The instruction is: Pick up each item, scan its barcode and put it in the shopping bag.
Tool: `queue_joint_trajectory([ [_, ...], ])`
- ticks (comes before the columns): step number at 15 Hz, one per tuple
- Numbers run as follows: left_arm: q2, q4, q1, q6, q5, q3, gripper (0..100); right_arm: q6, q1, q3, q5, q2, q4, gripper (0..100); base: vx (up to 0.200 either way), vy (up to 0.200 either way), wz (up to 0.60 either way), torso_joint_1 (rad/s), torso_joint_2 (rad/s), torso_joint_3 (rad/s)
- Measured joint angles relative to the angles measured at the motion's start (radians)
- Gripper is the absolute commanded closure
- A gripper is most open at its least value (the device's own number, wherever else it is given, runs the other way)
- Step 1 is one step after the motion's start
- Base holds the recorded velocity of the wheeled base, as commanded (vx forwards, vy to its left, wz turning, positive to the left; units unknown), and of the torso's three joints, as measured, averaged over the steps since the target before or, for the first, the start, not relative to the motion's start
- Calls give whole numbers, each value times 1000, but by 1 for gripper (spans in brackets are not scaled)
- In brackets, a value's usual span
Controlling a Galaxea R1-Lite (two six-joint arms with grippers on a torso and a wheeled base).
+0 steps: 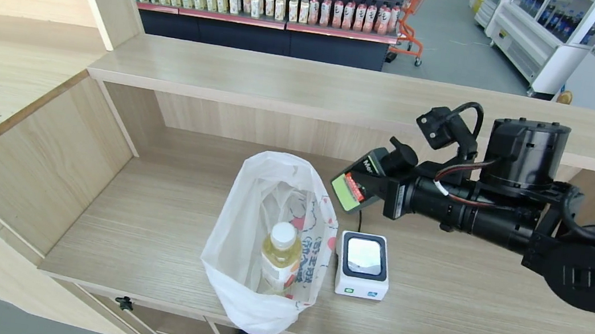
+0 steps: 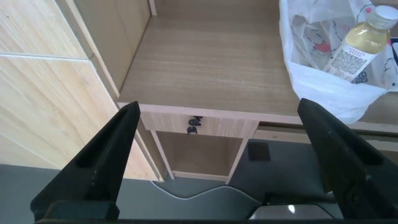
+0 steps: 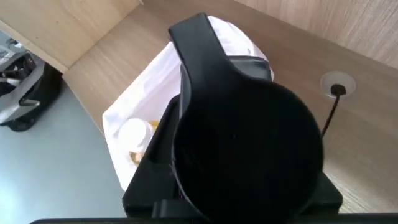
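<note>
Off to the left, the left gripper (image 2: 217,109) hangs above the level of the countertop (image 1: 458,303), looking down on its front edge. Its fingers are spread wide with nothing between them, so that arm looks to be out of this step. Moving right along the countertop, the white shopping bag (image 1: 237,274) stands open-mouthed near the front edge, with a pale yellow bottle (image 1: 281,245) upright inside it. Just to the right of the bag, close to it, the white scanner (image 1: 364,265) sits flat with its glass window facing up. Above and a little behind the scanner, the right gripper (image 1: 384,187) is clamped on a dark container with a green label (image 1: 352,191) and holds it clear of the counter. The container's long axis runs on from the forearm, slanting leftward and down, with the green end leading. That end points toward the gap between the scanner and the bag's mouth. I'd say the move turns on this: the bag's opening lies to the robot's left of the held item and lower, a short carry across. The right arm comes in from the far right, forearm nearly level over the counter and wrist turned toward the bag.
</note>
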Motion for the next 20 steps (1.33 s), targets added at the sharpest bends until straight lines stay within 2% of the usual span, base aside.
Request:
queue_joint_trajectory([
  [14,0,0,0,-1,1,0,0,-20,14,-208,48,377,-18,100,0,0,0,0,0,0],
  [20,0,0,0,-3,1,0,0,-65,24,-237,43,469,-54,100,0,0,0,0,0,0],
])
